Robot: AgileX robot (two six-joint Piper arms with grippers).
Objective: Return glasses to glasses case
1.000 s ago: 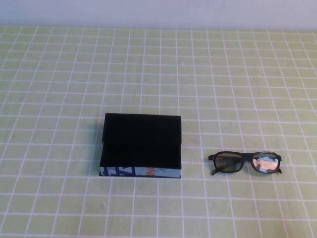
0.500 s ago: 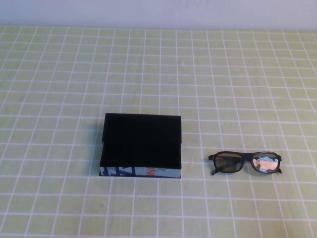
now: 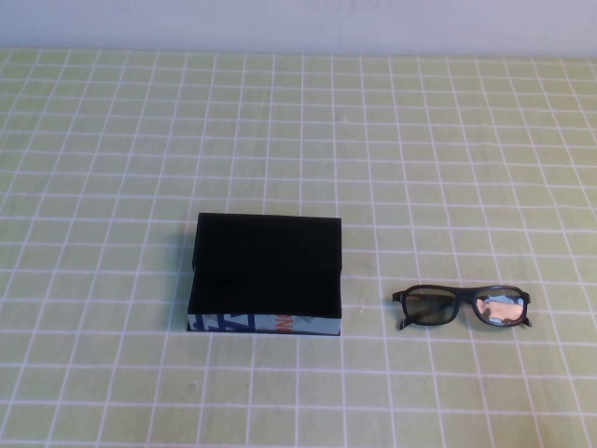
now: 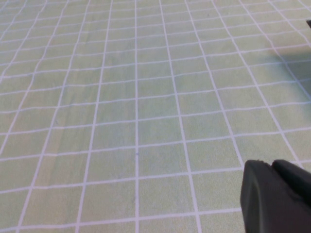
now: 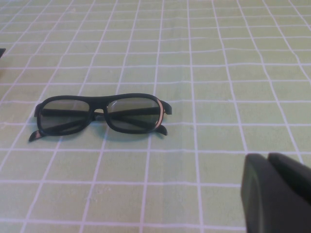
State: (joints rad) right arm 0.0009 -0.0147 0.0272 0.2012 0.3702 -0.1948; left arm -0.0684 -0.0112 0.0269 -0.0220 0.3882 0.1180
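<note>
The black glasses case point(image 3: 266, 271) lies just left of the table's middle with its lid open and its blue, white and orange front edge toward me. The black glasses point(image 3: 462, 307) lie folded shut on the cloth to the right of the case, apart from it, and show in the right wrist view point(image 5: 99, 114). My left gripper point(image 4: 272, 164) hangs over bare cloth with its fingers together and holds nothing. My right gripper point(image 5: 268, 156) hovers short of the glasses, fingers together and empty. Neither gripper shows in the high view.
A green cloth with a white grid point(image 3: 420, 140) covers the whole table. A pale wall runs along the far edge point(image 3: 298, 23). A dark sliver at the edge of the right wrist view point(image 5: 1, 52) looks like the case's corner.
</note>
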